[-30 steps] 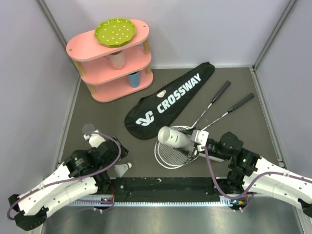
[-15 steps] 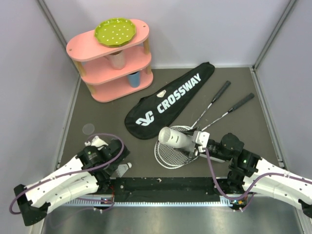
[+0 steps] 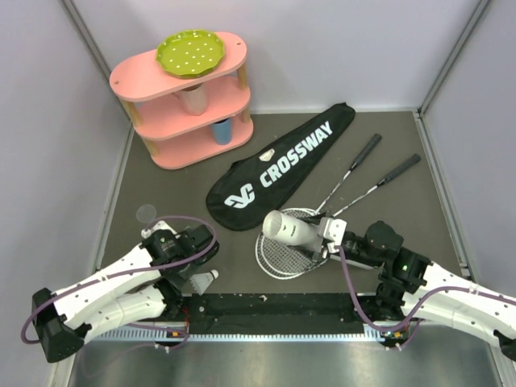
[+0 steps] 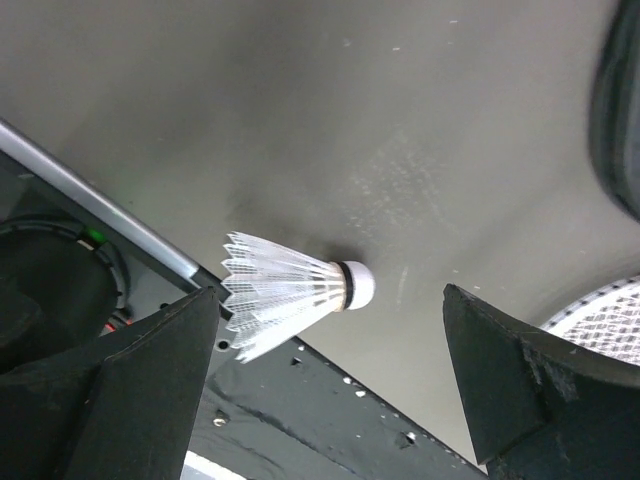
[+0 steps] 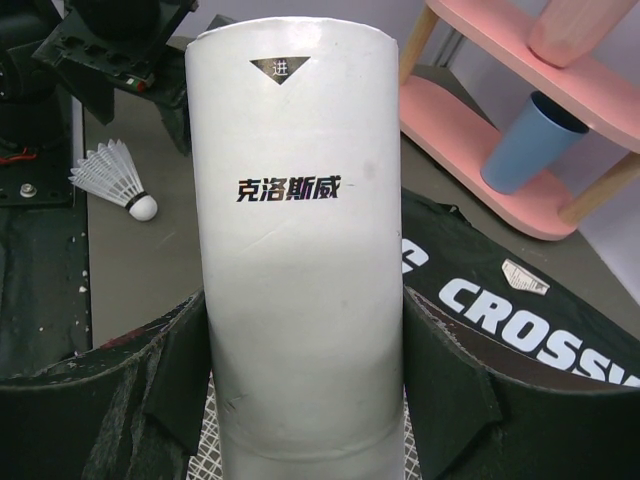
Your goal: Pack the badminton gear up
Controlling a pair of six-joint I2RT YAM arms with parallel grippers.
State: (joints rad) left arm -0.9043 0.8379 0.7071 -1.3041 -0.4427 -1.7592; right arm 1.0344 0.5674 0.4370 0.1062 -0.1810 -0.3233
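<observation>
A white feather shuttlecock (image 3: 206,280) lies on the dark table by the near edge. My left gripper (image 3: 197,264) hovers open just over it. In the left wrist view the shuttlecock (image 4: 290,295) lies between the spread fingers (image 4: 150,380), touching neither, and my left gripper (image 4: 335,390) is empty. My right gripper (image 3: 324,235) is shut on the long white tube (image 3: 292,228), holding it tilted over the racket heads (image 3: 278,256). The tube (image 5: 300,250) fills the right wrist view. The two rackets' black handles (image 3: 367,150) point to the back right. The black CROSSWAY bag (image 3: 274,165) lies flat behind them.
The pink three-tier shelf (image 3: 181,97) stands at the back left with the green dotted plate (image 3: 188,50) on top and cups inside. A small round grey lid (image 3: 146,213) lies near the left wall. A black strip (image 3: 266,305) runs along the near edge.
My left arm has turned and lowered its open gripper a little over the shuttlecock. The right arm and the tube have hardly moved.
</observation>
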